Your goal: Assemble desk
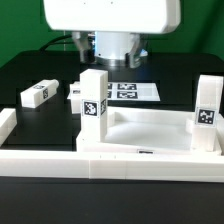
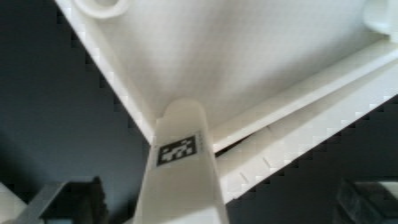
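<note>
The desk top [image 1: 150, 128] is a white rimmed tray lying near the front of the table. One white leg [image 1: 93, 100] stands upright at its corner on the exterior view's left, tag facing the camera. A second leg [image 1: 207, 114] stands at the corner on the exterior view's right. A loose leg [image 1: 37, 95] lies on the black table to the left, with another [image 1: 74, 92] beside it. My gripper [image 1: 108, 50] hangs above and behind the left leg. In the wrist view the leg [image 2: 178, 160] rises from the desk top [image 2: 267, 60] between my dark fingers [image 2: 75, 200], and my open gripper [image 2: 226, 202] does not touch it.
The marker board [image 1: 126, 91] lies flat behind the tray. A long white border rail [image 1: 100, 160] runs along the front, and another piece [image 1: 5, 125] stands at the exterior view's left edge. The robot's white body fills the top of the exterior view.
</note>
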